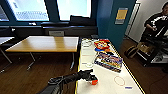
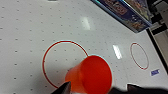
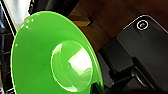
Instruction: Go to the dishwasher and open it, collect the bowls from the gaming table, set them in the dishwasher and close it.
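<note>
While the left gripper (image 1: 92, 80) has its fingers clamped on a small orange plastic cup (image 2: 91, 75) above the long white desk (image 1: 105, 80), the right fingers' state cannot be told; a bright green plastic bowl (image 3: 37, 55) sits close.

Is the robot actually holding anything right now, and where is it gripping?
The left gripper holds an orange cup by its rim, above the white gaming table. A green bowl sits close at the right wrist, apparently held at its edge.

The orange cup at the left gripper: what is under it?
Under the orange cup lies the white gaming table, with a red circle printed there. The cup covers part of that circle.
</note>
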Robot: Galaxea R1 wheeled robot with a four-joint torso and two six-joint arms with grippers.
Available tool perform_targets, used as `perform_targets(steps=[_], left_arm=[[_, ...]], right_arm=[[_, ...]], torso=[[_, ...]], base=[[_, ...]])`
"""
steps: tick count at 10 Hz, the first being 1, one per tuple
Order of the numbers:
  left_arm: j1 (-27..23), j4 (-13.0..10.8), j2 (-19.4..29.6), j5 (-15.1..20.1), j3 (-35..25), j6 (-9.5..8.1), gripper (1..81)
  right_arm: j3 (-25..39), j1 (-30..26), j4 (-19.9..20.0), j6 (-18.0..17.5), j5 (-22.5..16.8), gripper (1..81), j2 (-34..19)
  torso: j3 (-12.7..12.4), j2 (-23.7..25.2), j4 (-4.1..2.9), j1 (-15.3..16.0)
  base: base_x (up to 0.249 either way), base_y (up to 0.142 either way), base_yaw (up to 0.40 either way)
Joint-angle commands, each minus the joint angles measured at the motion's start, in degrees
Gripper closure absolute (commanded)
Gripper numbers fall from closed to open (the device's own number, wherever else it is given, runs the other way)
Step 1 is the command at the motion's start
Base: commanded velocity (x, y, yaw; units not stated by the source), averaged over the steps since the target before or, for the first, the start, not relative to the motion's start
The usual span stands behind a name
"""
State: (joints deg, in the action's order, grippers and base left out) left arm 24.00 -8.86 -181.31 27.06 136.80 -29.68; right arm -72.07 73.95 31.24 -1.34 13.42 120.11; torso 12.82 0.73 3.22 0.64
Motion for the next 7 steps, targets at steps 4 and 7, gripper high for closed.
perform_targets(steps=[4, 7], left_arm=[[-11.47, -0.37, -3.69, 0.89, -2.6, 0.86, 1.0], [-11.83, -0.37, -3.69, 0.18, 0.83, 0.77, 1.0]], right_arm=[[1.77, -3.23, -1.36, -0.06, -4.46, 81.1, -2.39], [1.33, -3.23, -1.27, -0.07, -4.54, 81.1, -2.31]], torso=[[0.0, 0.0, 0.0, 0.0], [0.02, 0.0, 0.0, 0.0]], base=[[0.0, 0.0, 0.0], [0.0, 0.0, 0.0]])
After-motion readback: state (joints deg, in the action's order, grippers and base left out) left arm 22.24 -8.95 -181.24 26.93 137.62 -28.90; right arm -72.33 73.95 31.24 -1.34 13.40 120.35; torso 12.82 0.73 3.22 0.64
